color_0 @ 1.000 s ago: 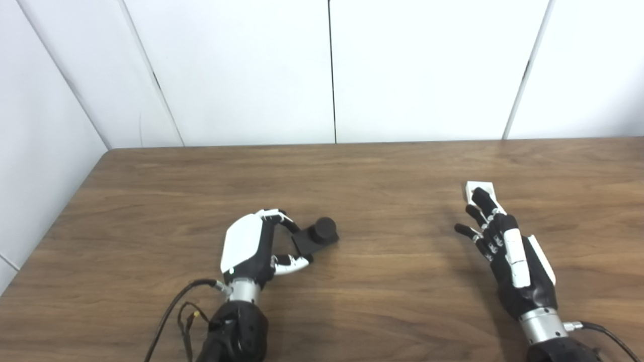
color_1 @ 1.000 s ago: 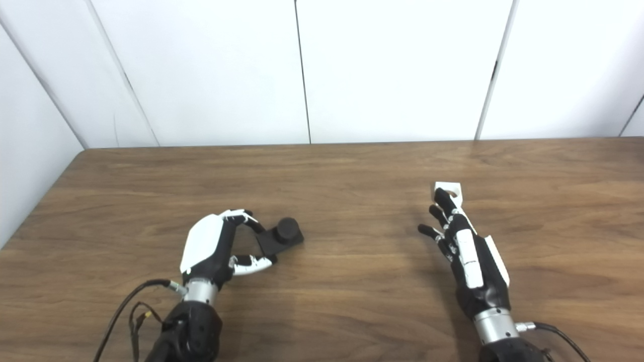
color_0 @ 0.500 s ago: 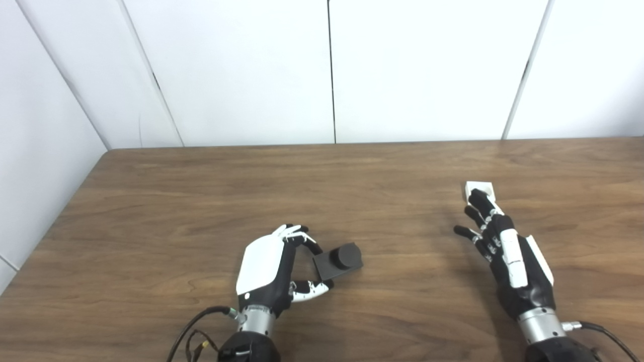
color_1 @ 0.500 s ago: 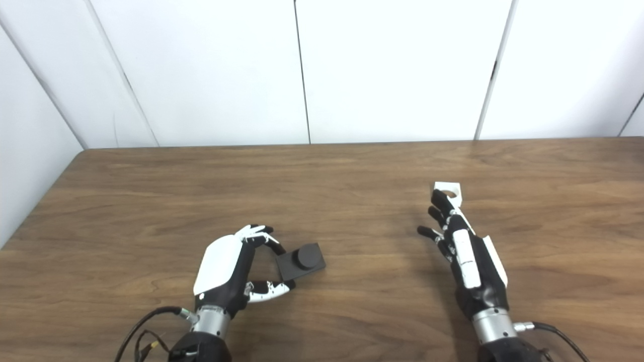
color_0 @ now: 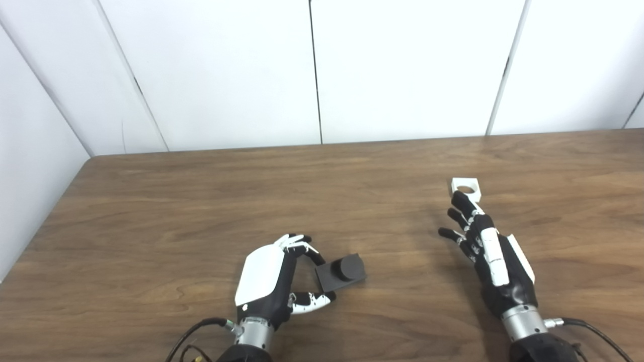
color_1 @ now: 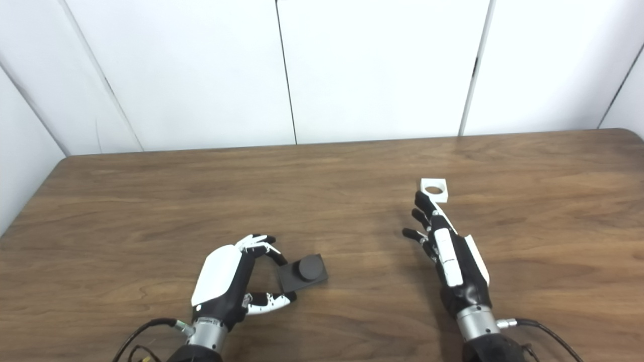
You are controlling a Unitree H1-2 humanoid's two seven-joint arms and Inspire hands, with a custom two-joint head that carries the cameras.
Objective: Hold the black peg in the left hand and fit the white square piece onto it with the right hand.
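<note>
The peg (color_0: 343, 270), a black square base with a short round stub on top, sits on the table (color_0: 201, 201) low in the frame, a little left of centre. It rests flat on the wood, its stub pointing up. The left hand (color_0: 274, 279) lies just to its left, palm turned toward it, fingers (color_0: 307, 251) curled over toward the base's upper left corner and the thumb (color_0: 314, 300) reaching under its lower left corner. Fingers and thumb are apart, forming an open curve around that side of the base, and hold it between them.

The white piece (color_1: 434, 189), a small square block with a round hole through its top, lies flat on the table right of centre, well apart from the peg. The right hand (color_1: 450, 256) stretches up from the lower right, its thumb side showing, fingers straight and spread. The longest fingertip (color_1: 419, 198) ends just beside the near left corner of the white piece, possibly touching it; the hand holds nothing.

Cables (color_1: 541, 329) trail from both wrists at the bottom edge. White wall panels (color_0: 402, 65) fill the upper half of the frame behind the table.
</note>
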